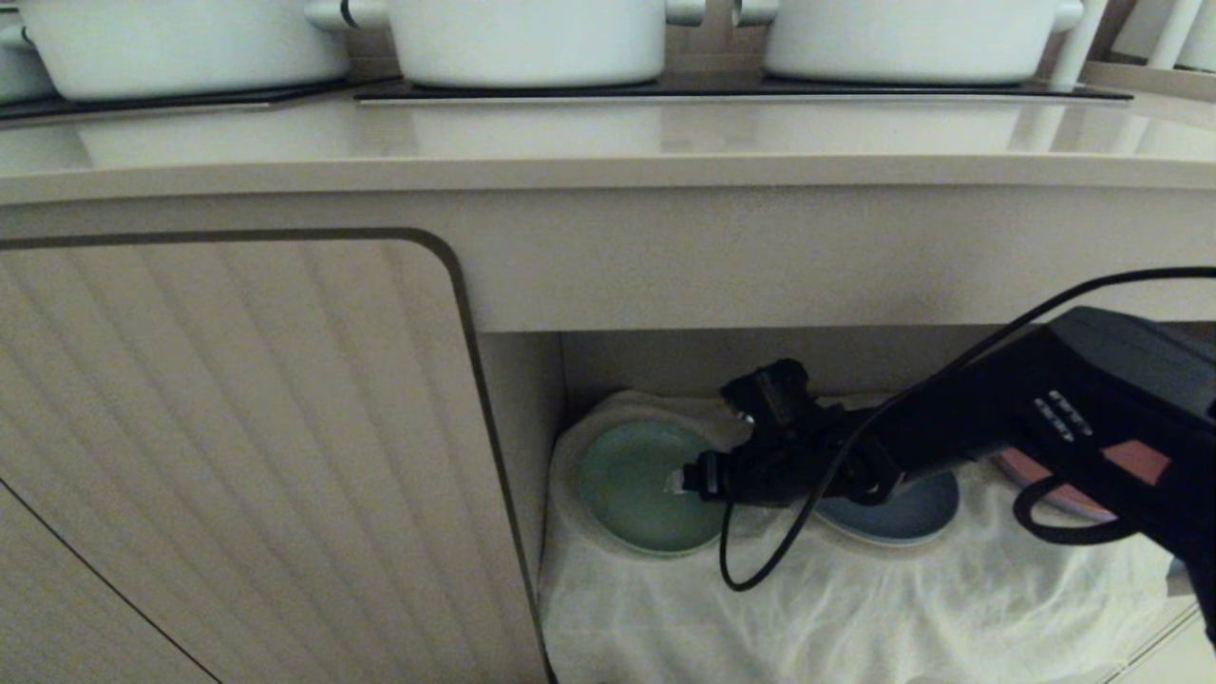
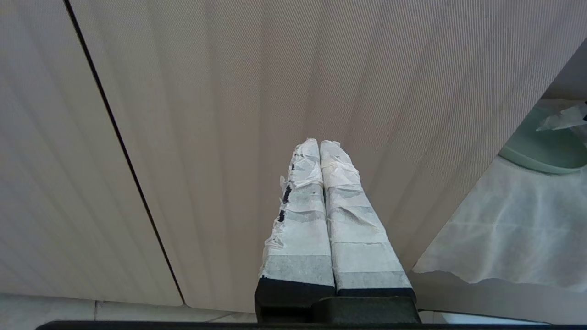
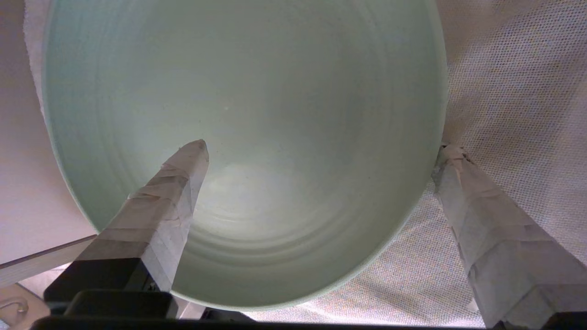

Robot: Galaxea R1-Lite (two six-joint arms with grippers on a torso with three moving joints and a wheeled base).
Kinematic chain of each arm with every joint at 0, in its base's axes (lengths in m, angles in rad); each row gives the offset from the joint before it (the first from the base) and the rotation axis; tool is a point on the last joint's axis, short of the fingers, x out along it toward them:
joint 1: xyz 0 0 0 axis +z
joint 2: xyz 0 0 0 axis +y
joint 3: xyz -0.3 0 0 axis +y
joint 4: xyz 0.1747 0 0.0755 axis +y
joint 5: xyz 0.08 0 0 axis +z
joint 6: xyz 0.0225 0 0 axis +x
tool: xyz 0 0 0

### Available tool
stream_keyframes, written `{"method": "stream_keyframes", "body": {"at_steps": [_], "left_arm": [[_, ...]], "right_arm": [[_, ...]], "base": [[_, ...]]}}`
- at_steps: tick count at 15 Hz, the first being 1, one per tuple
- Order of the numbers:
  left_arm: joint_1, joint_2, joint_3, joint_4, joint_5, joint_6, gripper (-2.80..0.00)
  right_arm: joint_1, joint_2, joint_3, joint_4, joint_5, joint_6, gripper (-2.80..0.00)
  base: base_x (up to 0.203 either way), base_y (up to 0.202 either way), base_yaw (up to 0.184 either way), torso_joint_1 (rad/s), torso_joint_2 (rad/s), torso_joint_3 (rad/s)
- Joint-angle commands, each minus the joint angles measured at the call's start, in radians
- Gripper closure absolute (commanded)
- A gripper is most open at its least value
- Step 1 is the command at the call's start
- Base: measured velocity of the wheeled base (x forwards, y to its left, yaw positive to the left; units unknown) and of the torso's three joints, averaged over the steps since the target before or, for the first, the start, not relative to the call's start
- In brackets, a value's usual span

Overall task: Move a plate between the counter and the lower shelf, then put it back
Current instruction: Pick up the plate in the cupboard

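Green plate (image 1: 638,489) lying on the cloth (image 1: 855,608) at the left end of the lower shelf (image 1: 532,399), beside blue plate (image 1: 902,518) and pink plate (image 1: 1054,475). Right gripper (image 3: 321,156) spread wide astride its rim, nothing grasped; left gripper (image 2: 321,156) closed, parked by cabinet door (image 2: 183,114). Lift to counter (image 1: 608,142), below white pots (image 1: 527,43), apparently outstanding.

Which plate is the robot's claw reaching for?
The mint-green plate, the leftmost of three on the lower shelf. The open right claw straddles its rim; the blue plate and pink plate lie under the arm.
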Motion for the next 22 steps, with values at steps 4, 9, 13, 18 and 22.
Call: {"method": "stream_keyframes", "body": {"at_steps": [4,9,13,18,22], "left_arm": [[0.000,0.000,0.000,0.000,0.001,-0.001,0.00],[0.000,0.000,0.000,0.000,0.001,-0.001,0.00],[0.000,0.000,0.000,0.000,0.001,-0.001,0.00],[0.000,0.000,0.000,0.000,0.001,-0.001,0.00],[0.000,0.000,0.000,0.000,0.001,-0.001,0.00]], "right_arm": [[-0.001,0.011,0.000,0.000,0.001,0.003,-2.80],[-0.001,0.013,-0.003,0.007,0.000,0.003,0.00],[-0.001,0.018,0.003,0.014,-0.026,0.003,0.00],[0.001,0.017,0.008,0.013,-0.026,0.003,0.00],[0.000,0.016,0.008,0.013,-0.026,0.003,0.00]], "base": [[0.000,0.000,0.000,0.000,0.00,0.000],[0.000,0.000,0.000,0.000,0.00,0.000],[0.000,0.000,0.000,0.000,0.00,0.000],[0.000,0.000,0.000,0.000,0.00,0.000],[0.000,0.000,0.000,0.000,0.00,0.000]]}}
